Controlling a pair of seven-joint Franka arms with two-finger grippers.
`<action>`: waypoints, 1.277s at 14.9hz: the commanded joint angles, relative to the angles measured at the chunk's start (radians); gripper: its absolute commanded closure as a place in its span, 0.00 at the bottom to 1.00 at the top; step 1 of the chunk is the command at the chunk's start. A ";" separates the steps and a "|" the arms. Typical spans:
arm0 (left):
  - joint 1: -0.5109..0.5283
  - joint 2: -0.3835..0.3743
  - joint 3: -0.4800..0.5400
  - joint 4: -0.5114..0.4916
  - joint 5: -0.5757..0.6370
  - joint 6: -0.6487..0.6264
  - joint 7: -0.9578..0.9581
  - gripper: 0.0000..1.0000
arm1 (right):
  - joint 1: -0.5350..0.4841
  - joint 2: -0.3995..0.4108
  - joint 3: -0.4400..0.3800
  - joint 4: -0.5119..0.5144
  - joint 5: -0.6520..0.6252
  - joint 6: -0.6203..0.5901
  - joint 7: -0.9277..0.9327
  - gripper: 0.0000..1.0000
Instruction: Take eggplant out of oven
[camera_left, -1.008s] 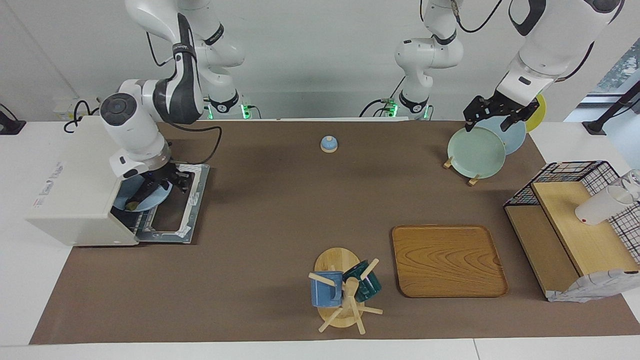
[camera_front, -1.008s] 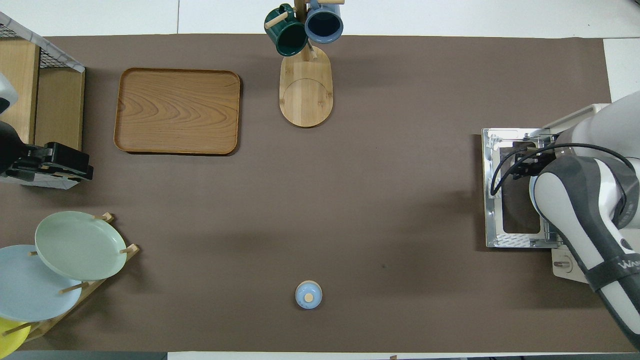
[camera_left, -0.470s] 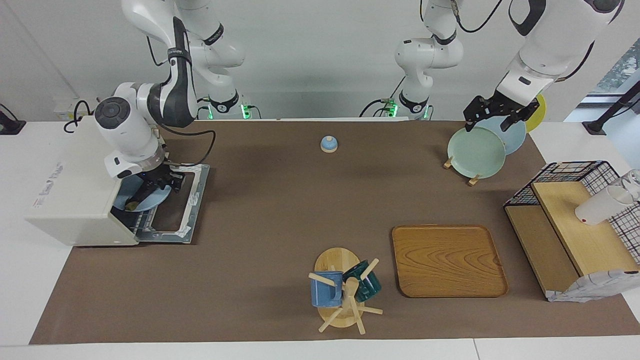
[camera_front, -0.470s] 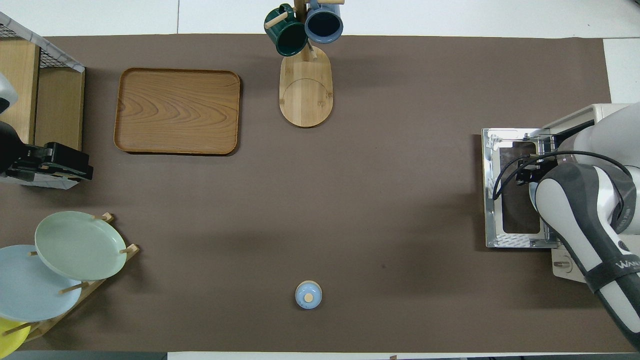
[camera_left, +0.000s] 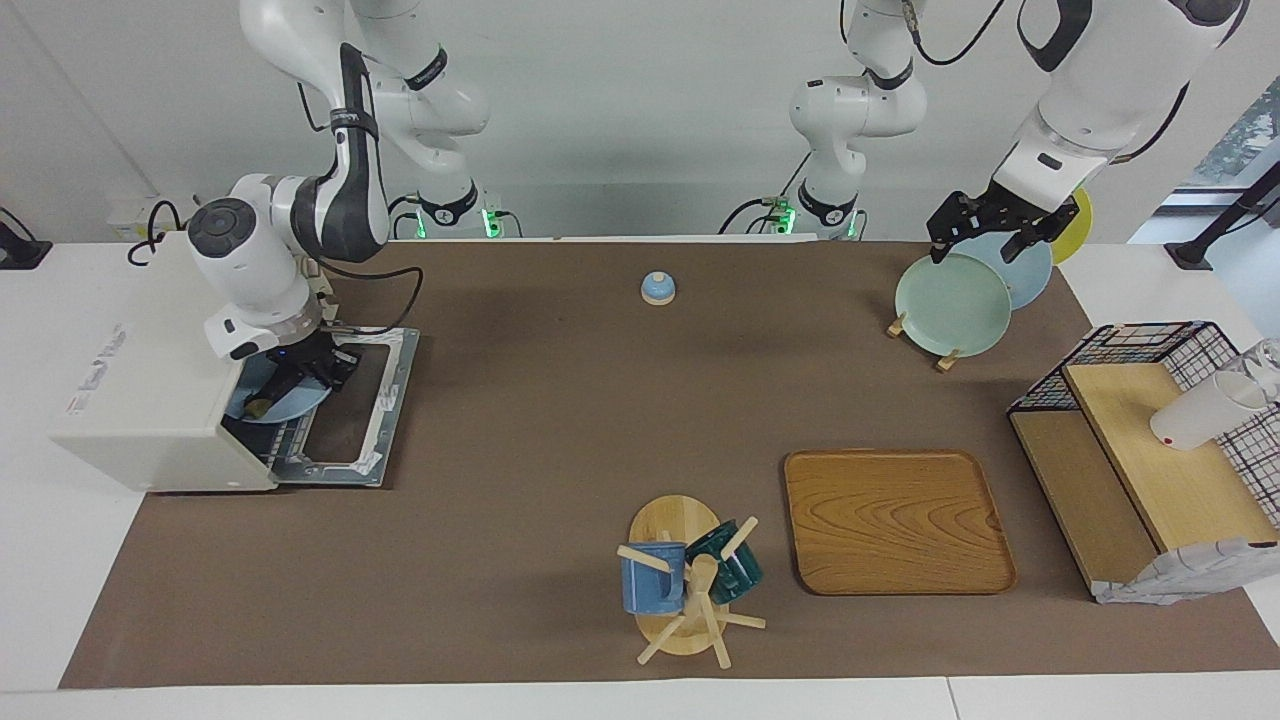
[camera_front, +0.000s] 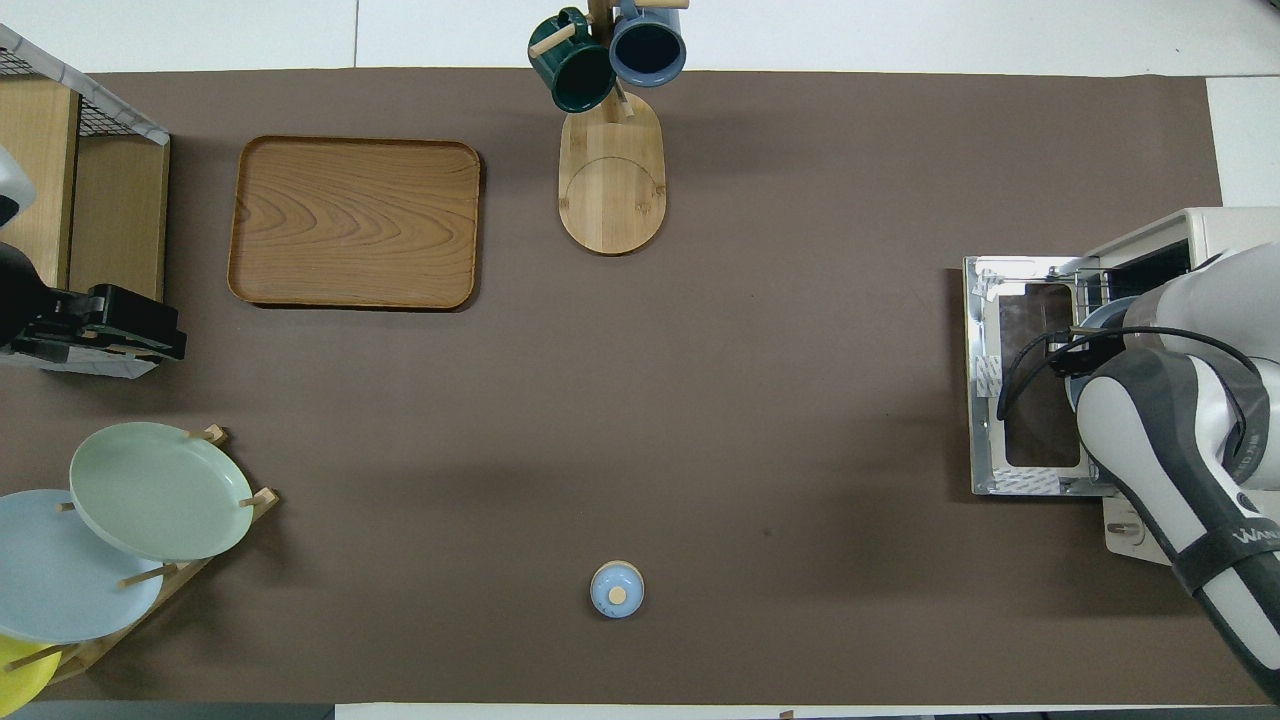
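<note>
The white oven (camera_left: 140, 400) stands at the right arm's end of the table with its door (camera_left: 375, 400) folded down flat. A pale blue plate (camera_left: 250, 385) lies on the rack inside. The eggplant lies on that plate; only its brownish stem end (camera_left: 257, 406) and a bit of dark body show. My right gripper (camera_left: 298, 378) reaches into the oven mouth and is low over the eggplant; whether it holds it is hidden. In the overhead view my right arm covers the gripper, and the oven (camera_front: 1200, 228) and the plate's edge (camera_front: 1098, 314) show. My left gripper (camera_left: 985, 232) waits, open, by the end of the wire-mesh shelf.
A plate rack (camera_left: 955, 300) with green, blue and yellow plates stands near the left arm. A wooden tray (camera_left: 895, 520), a mug tree (camera_left: 690, 580) with two mugs, a small blue lidded pot (camera_left: 657, 288) and a wire-mesh shelf (camera_left: 1150, 450) with a white cup are on the brown mat.
My right wrist has shifted toward the robots and closer to the oven body, and the gripper has gone a little deeper over the plate. The left arm has not moved.
</note>
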 joint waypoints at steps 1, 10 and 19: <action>0.005 -0.022 0.001 -0.017 -0.006 0.006 -0.001 0.00 | -0.002 -0.025 0.010 -0.036 -0.028 0.017 -0.056 1.00; 0.005 -0.022 0.001 -0.017 -0.006 0.006 -0.001 0.00 | 0.369 0.023 0.021 0.184 -0.174 -0.236 0.157 1.00; 0.005 -0.022 0.003 -0.017 -0.006 0.006 0.001 0.00 | 0.810 0.382 0.021 0.690 -0.105 -0.434 0.747 1.00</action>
